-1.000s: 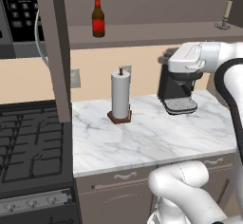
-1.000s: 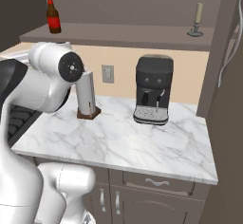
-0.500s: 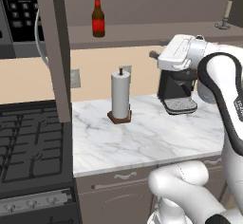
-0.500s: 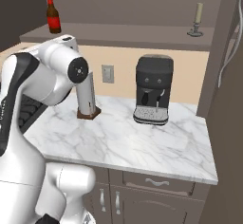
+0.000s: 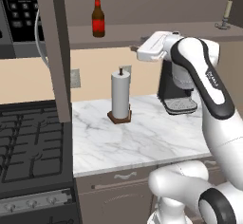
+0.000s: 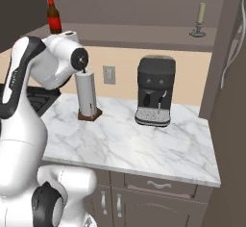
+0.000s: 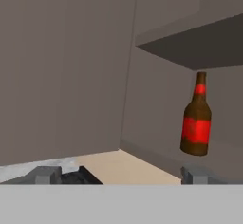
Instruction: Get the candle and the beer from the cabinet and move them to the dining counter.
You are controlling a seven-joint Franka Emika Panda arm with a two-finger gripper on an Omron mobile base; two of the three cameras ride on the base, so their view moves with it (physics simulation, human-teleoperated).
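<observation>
Beer (image 5: 98,16) stands upright on the open shelf of the cabinet (image 5: 53,52), near that shelf's left end beside the cabinet's swung-open door, its red label facing outward; in the right base view the same bottle (image 6: 53,16) sits at the shelf's far left, and in the hand view it (image 7: 196,116) appears right of centre, tilted with the camera. Candle (image 5: 226,15) stands upright in its small dark holder at the opposite, right end of the same shelf, well apart from the bottle, and shows again in the right base view (image 6: 200,19). The gripper (image 7: 121,174) is raised to shelf height, just in front of the shelf's edge, between the two items but nearer the bottle; its fingertips (image 7: 46,174) stand wide apart with nothing between them, touching neither item. Below the shelf, a paper-towel roll (image 5: 120,96) on a wooden base and a black coffee machine (image 6: 155,96) stand on the marble worktop (image 6: 144,146), with a black stove (image 5: 28,147) to its left.
</observation>
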